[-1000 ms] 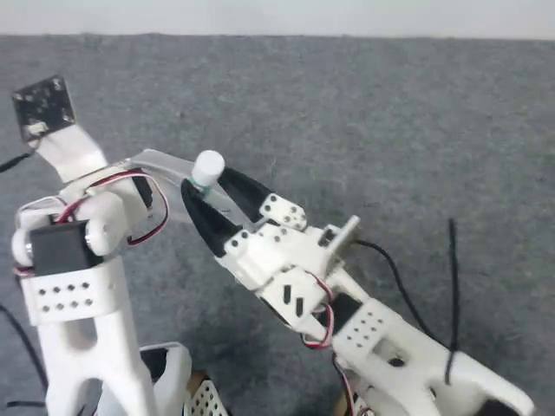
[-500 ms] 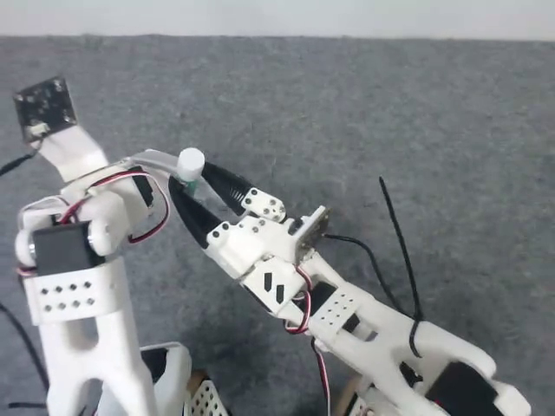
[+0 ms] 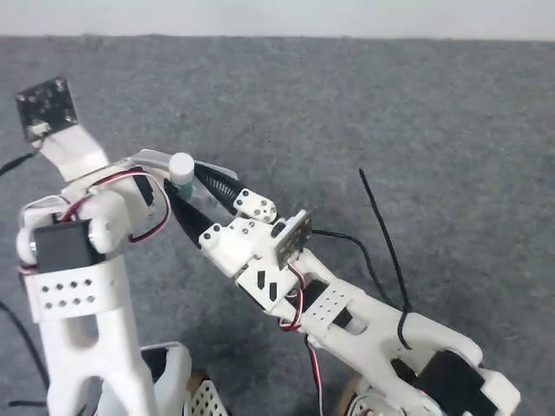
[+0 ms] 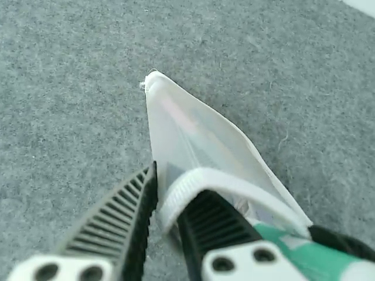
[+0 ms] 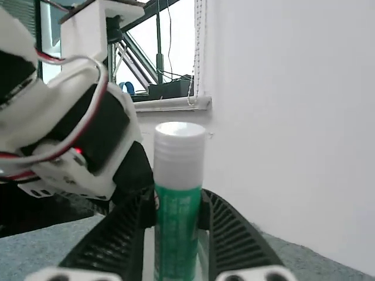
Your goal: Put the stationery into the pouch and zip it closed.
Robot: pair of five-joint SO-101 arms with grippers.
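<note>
Nearest us are 2 arms: the left arm [image 3: 74, 286] stands upright at near left, and the right arm [image 3: 364, 321] slants from near right twd. the left. The right gripper [image 3: 185, 179] clamps 1 glue stick [image 5: 177, 193], cap up. Just beside it, the left gripper [image 4: 171, 186] pinches the rim of 1 translucent pouch [image 4: 193, 134]. The stick is at the pouch mouth; we can't tell if it's inside. Beyond, the grey table [image 3: 416, 113] runs wide to the right and far, up to a pale far edge.
</note>
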